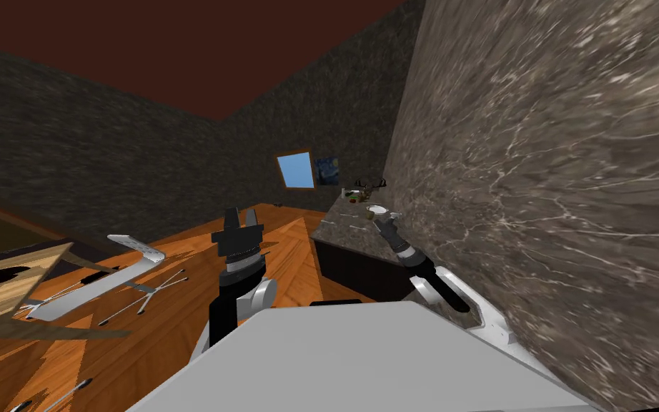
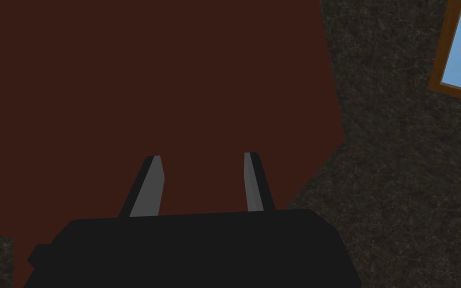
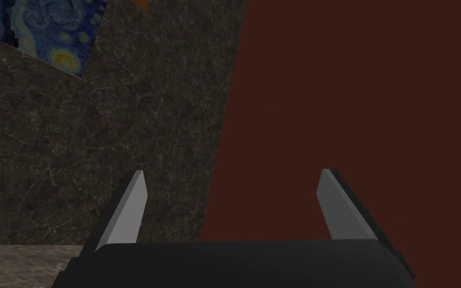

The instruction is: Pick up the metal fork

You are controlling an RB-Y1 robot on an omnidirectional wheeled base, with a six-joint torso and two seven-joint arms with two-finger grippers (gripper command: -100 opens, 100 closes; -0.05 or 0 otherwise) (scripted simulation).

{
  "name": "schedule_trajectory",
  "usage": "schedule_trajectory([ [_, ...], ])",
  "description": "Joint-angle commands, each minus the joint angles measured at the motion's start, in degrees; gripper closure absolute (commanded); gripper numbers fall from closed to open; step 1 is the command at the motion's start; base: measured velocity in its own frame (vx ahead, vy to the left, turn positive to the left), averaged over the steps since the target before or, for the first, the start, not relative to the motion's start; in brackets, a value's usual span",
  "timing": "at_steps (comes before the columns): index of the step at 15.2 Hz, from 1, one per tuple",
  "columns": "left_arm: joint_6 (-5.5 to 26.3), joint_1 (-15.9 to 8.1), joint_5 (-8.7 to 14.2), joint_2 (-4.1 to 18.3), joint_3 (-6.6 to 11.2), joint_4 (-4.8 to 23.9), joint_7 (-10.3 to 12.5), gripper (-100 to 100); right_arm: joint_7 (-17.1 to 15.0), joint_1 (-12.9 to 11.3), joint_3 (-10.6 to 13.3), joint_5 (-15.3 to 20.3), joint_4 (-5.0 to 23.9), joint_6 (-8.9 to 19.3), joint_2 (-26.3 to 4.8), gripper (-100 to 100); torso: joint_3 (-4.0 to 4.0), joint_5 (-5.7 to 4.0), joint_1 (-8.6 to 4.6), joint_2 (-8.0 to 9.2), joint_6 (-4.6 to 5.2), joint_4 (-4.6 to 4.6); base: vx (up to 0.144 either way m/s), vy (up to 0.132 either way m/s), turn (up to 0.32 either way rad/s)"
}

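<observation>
Currently pre-grasp, judging by pose. Fork probably thin pale sliver flat on table top, too small to confirm. Right pincer reaches over table, forearm stretched forward, blades spread wide, empty, aimed upward; needs pitch-down before descent. Left pincer parked beside table, upright, blades apart, empty, likely kept clear.

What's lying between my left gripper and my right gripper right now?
Head view: between left gripper and right gripper lie wooden floor and the near corner of the stone counter.
</observation>
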Motion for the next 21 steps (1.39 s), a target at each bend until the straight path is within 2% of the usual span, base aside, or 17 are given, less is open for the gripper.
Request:
schedule_trajectory([
  [1, 0.0, 0.0, 0.0, 0.0, 0.00, 0.0, 0.0, 0, 0.4, -0.8, 0.3, 1.2, 2.3, -0.4, -2.9, -100, 0.00, 0.00, 0.00, 0.00, 0.00, 0.00, -0.023, 0.058, 0.141],
  [3, 0.0, 0.0, 0.0, 0.0, 0.00, 0.0, 0.0, 0, 0.4, -0.8, 0.3, 1.2, 2.3, -0.4, -4.3, -100, 0.00, 0.00, 0.04, 0.00, -0.02, 0.00, -0.022, 0.057, 0.105],
  [4, 0.0, 0.0, 0.0, 0.0, 0.00, 0.0, 0.0, 0, 0.8, -1.5, 0.7, 2.3, 4.3, -0.8, -6.4, -100, 0.00, 0.00, 0.01, -0.01, 0.00, 0.00, -0.013, 0.060, 0.175],
  [6, 0.0, 0.0, 0.0, 0.0, 0.00, 0.0, 0.0, 0, 0.8, -1.5, 0.7, 2.3, 4.3, -0.8, -7.7, -100, -0.02, 0.01, 0.05, -0.04, -0.03, -0.01, -0.013, 0.060, 0.115],
  [7, 0.0, 0.0, 0.0, 0.0, 0.00, 0.0, 0.0, 0, 1.2, -2.1, 1.2, 3.5, 6.5, -1.1, -9.8, -100, -0.02, 0.00, 0.02, -0.03, 0.00, -0.01, -0.011, 0.068, 0.133],
  [9, 0.0, 0.0, 0.0, 0.0, 0.00, 0.0, 0.0, 0, 1.2, -2.1, 1.2, 3.5, 6.5, -1.1, -11.1, -100, -0.03, 0.01, 0.05, -0.04, -0.03, -0.01, -0.013, 0.056, 0.108],
  [10, 0.0, 0.0, 0.0, 0.0, 0.00, 0.0, 0.0, 0, 1.7, -2.7, 1.7, 4.7, 8.7, -1.4, -13.1, -100, -0.03, 0.00, 0.01, -0.04, 0.00, -0.01, -0.002, 0.065, 0.167],
  [12, 0.0, 0.0, 0.0, 0.0, 0.00, 0.0, 0.0, 0, 1.7, -2.7, 1.7, 4.7, 8.7, -1.4, -14.5, -100, -0.06, 0.01, 0.07, -0.09, -0.03, -0.02, 0.002, 0.068, 0.112],
  [13, 0.0, 0.0, 0.0, 0.0, 0.00, 0.0, 0.0, 0, 2.2, -3.2, 2.2, 6.0, 11.0, -1.7, -16.6, -100, -0.05, 0.01, 0.05, -0.09, 0.00, -0.02, -0.001, 0.072, 0.133],
  [15, 0.0, 0.0, 0.0, 0.0, 0.00, 0.0, 0.0, 0, 2.2, -3.2, 2.2, 6.0, 11.0, -1.7, -17.9, -100, -0.05, 0.02, 0.08, -0.08, -0.02, -0.02, -0.002, 0.060, 0.107],
  [16, 0.0, 0.0, 0.0, 0.0, 0.00, 0.0, 0.0, 0, 2.7, -3.7, 2.8, 7.3, 13.3, -2.0, -19.8, -100, -0.05, 0.01, 0.03, -0.08, 0.00, -0.02, -0.002, 0.071, 0.184],
  [18, 0.0, 0.0, 0.0, 0.0, 0.00, 0.0, 0.0, 0, 2.7, -3.7, 2.8, 7.3, 13.3, -2.0, -21.2, -100, -0.05, 0.02, 0.08, -0.09, -0.02, -0.02, 0.003, 0.062, 0.101],
  [19, 0.0, 0.0, 0.0, 0.0, 0.00, 0.0, 0.0, 0, 3.3, -4.1, 3.5, 8.6, 15.7, -2.2, -23.2, -100, -0.05, 0.01, 0.03, -0.08, 0.01, -0.02, 0.012, 0.063, 0.138],
  [21, 0.0, 0.0, 0.0, 0.0, 0.00, 0.0, 0.0, 0, 3.3, -4.1, 3.5, 8.6, 15.7, -2.2, -24.4, -100, -0.07, 0.02, 0.07, -0.12, -0.02, -0.03, 0.017, 0.064, 0.104],
])
